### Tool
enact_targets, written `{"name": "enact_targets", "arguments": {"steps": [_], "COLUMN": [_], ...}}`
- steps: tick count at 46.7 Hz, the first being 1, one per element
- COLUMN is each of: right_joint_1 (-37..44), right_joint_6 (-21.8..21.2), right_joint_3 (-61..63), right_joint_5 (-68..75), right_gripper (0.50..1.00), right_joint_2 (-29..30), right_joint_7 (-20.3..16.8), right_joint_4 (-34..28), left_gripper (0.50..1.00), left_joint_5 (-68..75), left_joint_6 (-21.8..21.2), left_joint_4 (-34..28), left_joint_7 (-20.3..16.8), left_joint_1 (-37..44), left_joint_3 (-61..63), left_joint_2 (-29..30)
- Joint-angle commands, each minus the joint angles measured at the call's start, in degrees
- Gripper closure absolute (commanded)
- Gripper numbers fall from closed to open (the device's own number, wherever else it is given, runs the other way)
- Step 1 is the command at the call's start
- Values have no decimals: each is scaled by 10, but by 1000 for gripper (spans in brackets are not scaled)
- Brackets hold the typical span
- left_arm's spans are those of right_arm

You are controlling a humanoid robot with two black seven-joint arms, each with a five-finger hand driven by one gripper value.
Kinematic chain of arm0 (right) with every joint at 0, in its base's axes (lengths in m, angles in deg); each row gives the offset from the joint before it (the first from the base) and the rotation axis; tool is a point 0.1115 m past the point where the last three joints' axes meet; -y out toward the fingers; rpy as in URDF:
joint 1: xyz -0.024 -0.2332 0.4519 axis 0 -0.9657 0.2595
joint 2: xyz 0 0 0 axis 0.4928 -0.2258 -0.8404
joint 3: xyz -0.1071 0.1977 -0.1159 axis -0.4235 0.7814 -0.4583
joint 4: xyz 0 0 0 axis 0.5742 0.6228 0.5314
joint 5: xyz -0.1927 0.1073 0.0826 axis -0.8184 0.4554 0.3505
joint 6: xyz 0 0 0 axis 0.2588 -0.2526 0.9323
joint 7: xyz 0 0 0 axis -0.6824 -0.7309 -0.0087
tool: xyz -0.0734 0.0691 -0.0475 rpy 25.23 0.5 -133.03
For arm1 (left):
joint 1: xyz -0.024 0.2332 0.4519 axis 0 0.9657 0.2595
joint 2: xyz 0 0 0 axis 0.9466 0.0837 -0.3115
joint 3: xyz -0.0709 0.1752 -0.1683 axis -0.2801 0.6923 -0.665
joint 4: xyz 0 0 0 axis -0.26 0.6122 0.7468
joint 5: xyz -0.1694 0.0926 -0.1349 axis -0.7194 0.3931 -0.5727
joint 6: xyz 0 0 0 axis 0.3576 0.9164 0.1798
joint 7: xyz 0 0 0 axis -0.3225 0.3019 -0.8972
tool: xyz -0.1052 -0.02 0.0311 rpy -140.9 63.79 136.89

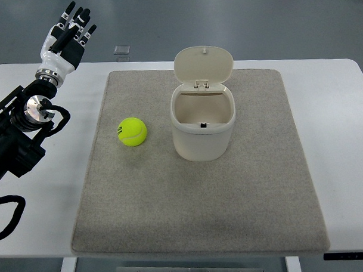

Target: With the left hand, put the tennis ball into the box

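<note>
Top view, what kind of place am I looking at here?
Probably a robotics lab or test bench: a white table over a plain grey floor, with a grey mat staging only a tennis ball and an open lidded box, the left hand raised nearby.

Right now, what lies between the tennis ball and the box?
Nothing: the top view shows only bare grey mat between the tennis ball and the box.

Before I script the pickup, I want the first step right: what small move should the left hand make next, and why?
Probably bring the left hand down and to the picture's right, over the tennis ball. The hand is open and empty beyond the table's far left edge, well away from the ball, which lies free on the grey mat beside the open box.
</note>
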Motion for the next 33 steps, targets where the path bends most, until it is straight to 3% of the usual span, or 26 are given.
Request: {"name": "enact_targets", "arguments": {"steps": [1,12,18,33], "right_joint_1": [0,0,0,0], "right_joint_6": [0,0,0,0], "right_joint_3": [0,0,0,0], "right_joint_5": [0,0,0,0], "right_gripper": [562,562,562,562], "right_joint_2": [0,0,0,0], "right_joint_7": [0,0,0,0], "right_joint_4": [0,0,0,0], "left_gripper": [508,510,508,508], "left_joint_5": [0,1,2,-4], "left_joint_6": [0,-1,-36,-37], "left_joint_4": [0,1,-1,8], "left_joint_7": [0,-1,-2,-2], "left_joint_1": [-2,-2,-2,-2], "left_joint_3": [0,0,1,0], "left_joint_2": [0,0,0,-2]}}
